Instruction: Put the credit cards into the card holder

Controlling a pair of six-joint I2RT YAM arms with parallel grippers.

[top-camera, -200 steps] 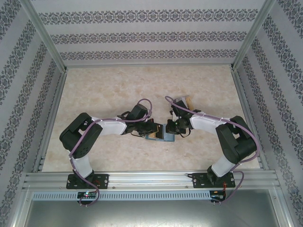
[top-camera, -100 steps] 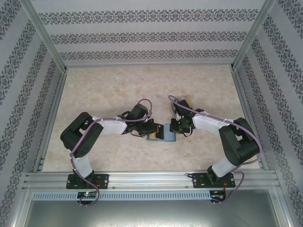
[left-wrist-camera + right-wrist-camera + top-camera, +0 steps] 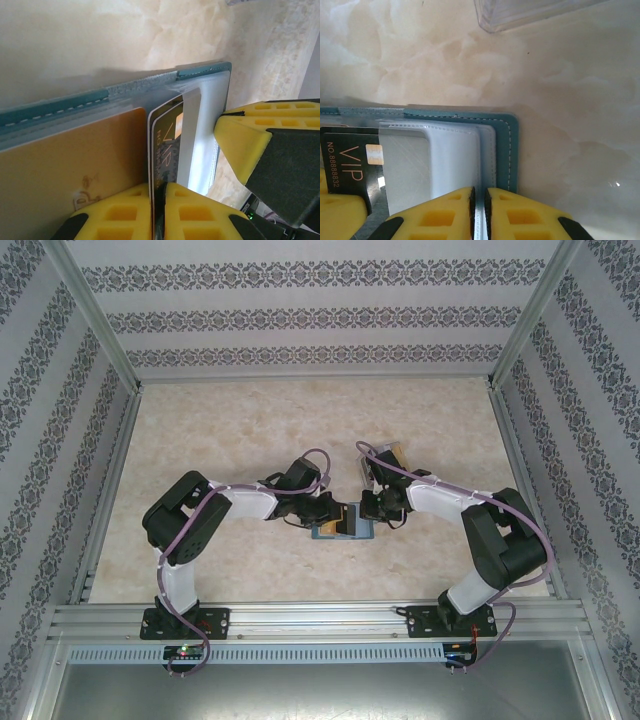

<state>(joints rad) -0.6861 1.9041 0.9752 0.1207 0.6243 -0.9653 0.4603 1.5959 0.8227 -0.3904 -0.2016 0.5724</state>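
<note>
Teal wallet (image 3: pixel 507 150) is found open on the tabletop (image 3: pixel 240 430), its pale lining pinched by the right fingers (image 3: pixel 445 210), the dark card (image 3: pixel 167 145), clamped edgewise in the left fingers (image 3: pixel 120 215), partly pocketed; jamming is risked if it is pushed askew.
</note>
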